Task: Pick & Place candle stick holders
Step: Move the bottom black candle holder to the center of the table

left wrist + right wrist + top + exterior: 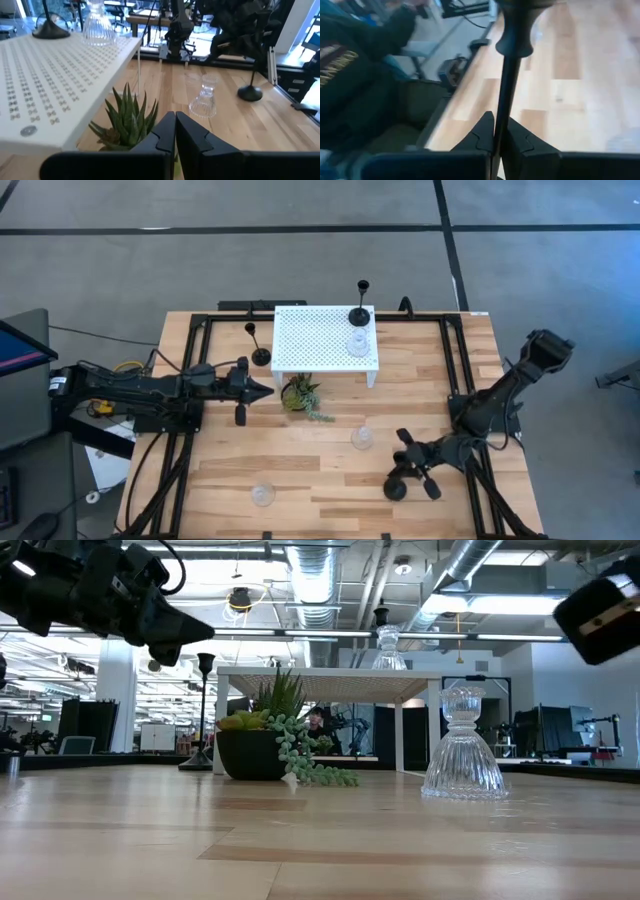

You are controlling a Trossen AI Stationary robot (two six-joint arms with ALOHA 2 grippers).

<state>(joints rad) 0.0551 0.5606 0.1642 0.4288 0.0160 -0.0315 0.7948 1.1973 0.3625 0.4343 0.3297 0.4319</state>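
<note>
My right gripper [408, 475] is at the table's near right, shut on a black candle stick holder [506, 85]. My left gripper [268, 388] is shut and empty, hovering just left of the small green plant [300, 395]. A second black holder [258, 350] stands on its base on the table, left of the white perforated stand [310, 340]. A third black holder [360, 310] and a clear glass holder [357, 345] stand on the stand. Two more clear glass holders [361, 438] [263, 495] stand on the table. My right gripper pinches the black holder's thin stem [501, 117] between its two fingers, which lie across the stem. In the left wrist view the holder stands about upright, with its round base [250, 93] down at the table. I cannot tell whether the base touches the wood.
The white stand takes the far middle of the table, and the plant sits in front of its left leg. Black rails [185, 430] run along the table's left and right sides. Bare wood lies in the near middle between the two glass holders.
</note>
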